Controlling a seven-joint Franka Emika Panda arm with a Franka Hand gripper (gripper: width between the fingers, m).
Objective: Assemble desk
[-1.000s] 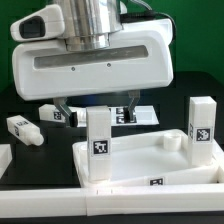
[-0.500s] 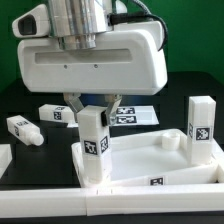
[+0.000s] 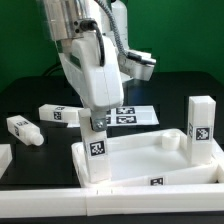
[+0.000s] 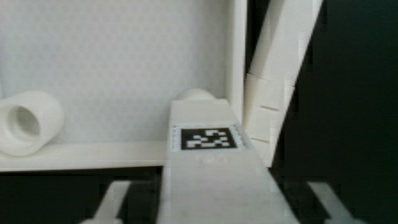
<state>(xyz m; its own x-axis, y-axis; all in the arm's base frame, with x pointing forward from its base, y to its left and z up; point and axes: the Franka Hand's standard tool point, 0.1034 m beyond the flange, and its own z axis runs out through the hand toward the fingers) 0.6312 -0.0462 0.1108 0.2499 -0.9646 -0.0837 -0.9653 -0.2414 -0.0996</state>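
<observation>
Gripper (image 3: pixel 97 121) closed on leg (image 3: pixel 96 143); fingers (image 4: pixel 118 200) blurred, cut by wrist view edge

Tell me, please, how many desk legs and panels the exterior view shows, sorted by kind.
Upright legs: 2
Lying legs: 2
Panel: 1
Total: 5

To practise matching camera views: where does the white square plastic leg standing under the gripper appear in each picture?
Exterior view: the white square plastic leg stands upright at the large flat white panel's corner on the exterior view's left, under the gripper.
Wrist view: the leg fills the middle, seen from above, between the jaws.
Shared landmark: the panel corner where the leg stands.
</observation>
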